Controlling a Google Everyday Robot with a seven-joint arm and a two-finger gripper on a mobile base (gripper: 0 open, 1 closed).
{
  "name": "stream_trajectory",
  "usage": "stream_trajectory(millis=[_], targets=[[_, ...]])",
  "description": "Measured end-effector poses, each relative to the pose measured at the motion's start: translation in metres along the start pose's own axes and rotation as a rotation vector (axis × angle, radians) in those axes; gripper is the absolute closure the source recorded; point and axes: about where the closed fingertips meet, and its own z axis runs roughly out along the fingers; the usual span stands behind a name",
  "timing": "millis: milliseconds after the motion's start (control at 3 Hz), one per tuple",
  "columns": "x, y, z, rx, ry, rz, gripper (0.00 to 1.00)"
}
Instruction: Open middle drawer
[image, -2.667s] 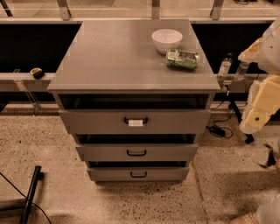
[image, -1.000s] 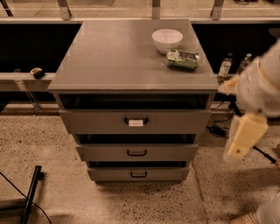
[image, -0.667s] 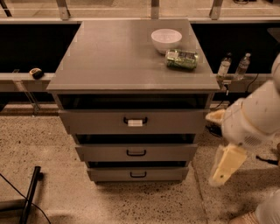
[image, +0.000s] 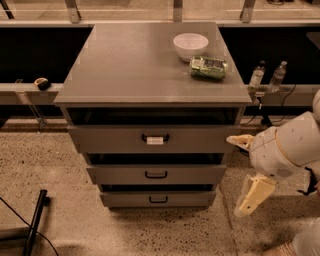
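Observation:
The grey cabinet (image: 150, 65) has three drawers. The middle drawer (image: 200, 175) is wide and shallow, with a small black loop handle (image: 156, 174), and it looks closed. The top drawer (image: 110, 139) carries a white tag on its handle. The lowest drawer (image: 190, 199) sits below. My gripper (image: 251, 197) hangs low on the white arm (image: 285, 145), right of the cabinet, at about the height of the lowest drawer. It is clear of all the handles.
A white bowl (image: 190, 46) and a green packet (image: 208, 67) lie on the cabinet top. Two bottles (image: 267, 75) stand on the ledge at the right. A black pole (image: 35, 220) lies on the speckled floor at the lower left.
My arm has swung down and to the left, from beside the cabinet top to beside the lower drawers. The drawers have not moved.

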Motion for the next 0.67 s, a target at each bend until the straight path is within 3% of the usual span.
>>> stream_trajectory(millis=[333,667], targets=[[0.024,0.02,0.071,-0.062,-0.045,0.055,0.0],[0.033,0.018,0.148,-0.057,-0.134,0.073,0.0]])
